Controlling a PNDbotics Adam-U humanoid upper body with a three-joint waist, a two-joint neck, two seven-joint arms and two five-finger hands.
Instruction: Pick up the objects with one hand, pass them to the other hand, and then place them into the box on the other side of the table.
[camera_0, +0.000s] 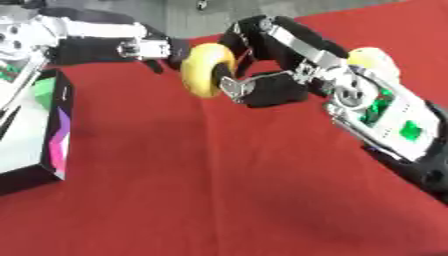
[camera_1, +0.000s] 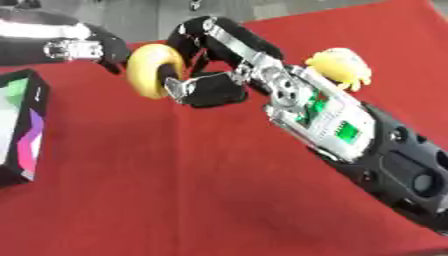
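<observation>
red cloth (camera_0: 219, 190) covers the table, with a crease running down from top centre. grey floor (camera_1: 262, 7) shows past the cloth's far edge, with a small dark-and-white thing (camera_0: 202, 4) on it, cut off by the frame.

Yellow round object, red tablecloth (camera_0: 219, 190), black box (camera_0: 54, 130) with purple-green stripes.

A yellow round object (camera_0: 207, 70) is held in midair beside the black box (camera_0: 54, 130).
</observation>
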